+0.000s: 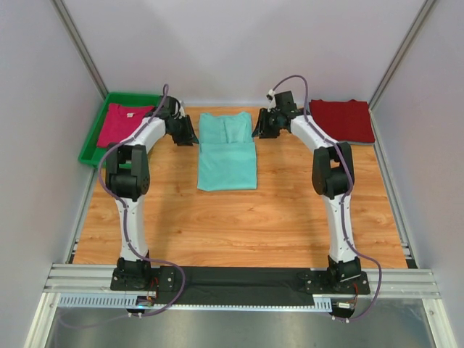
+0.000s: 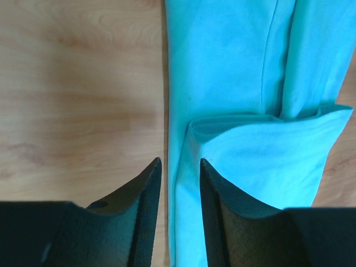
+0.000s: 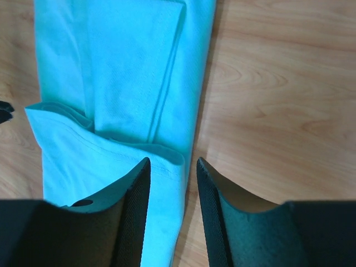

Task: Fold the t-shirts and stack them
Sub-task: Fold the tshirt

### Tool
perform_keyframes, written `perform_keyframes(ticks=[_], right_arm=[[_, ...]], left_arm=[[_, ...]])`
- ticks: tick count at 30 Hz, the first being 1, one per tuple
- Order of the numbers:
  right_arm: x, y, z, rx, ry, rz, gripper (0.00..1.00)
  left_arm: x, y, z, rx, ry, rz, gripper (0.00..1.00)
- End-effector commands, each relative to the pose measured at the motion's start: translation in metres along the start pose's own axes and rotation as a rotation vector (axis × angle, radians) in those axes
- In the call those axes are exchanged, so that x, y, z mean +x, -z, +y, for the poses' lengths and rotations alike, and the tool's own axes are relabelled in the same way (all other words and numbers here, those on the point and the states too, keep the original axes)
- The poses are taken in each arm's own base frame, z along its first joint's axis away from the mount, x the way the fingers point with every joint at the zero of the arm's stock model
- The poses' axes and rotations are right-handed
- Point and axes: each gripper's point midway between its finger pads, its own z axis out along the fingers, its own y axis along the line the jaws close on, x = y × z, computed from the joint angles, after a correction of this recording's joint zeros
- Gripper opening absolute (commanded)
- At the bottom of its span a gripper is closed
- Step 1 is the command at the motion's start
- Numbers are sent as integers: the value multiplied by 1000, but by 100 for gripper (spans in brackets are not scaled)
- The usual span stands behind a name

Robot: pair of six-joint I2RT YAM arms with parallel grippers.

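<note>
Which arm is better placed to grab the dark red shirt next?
Right. The dark red shirt lies at the table's far right, on the right gripper's side, and its jaws are open. The left gripper sits at the left edge of the mint-teal shirt, by the green tray.

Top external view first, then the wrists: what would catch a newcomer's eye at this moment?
The mint-teal t-shirt lies partly folded in the middle of the far half of the table, with the left gripper and right gripper open at its side edges. A folded dark red t-shirt sits at the far right, and the magenta-pink t-shirt lies in a green tray at the far left.
</note>
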Motion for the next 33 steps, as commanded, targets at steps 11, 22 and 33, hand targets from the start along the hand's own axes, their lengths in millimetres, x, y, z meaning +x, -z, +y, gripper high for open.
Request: perform_keyframes(ticks=[11,22,33], right_arm=[[101,73,70,-199,-104,230,24],[166,63,44,-161,-167,399,5],[233,56,-3,-26,-224,480,4]], left_arm=[[88,63,-68,193,-90,77,16],[157,51,15,-160,-7,217,6],[221,49,42,-219,71,343,5]])
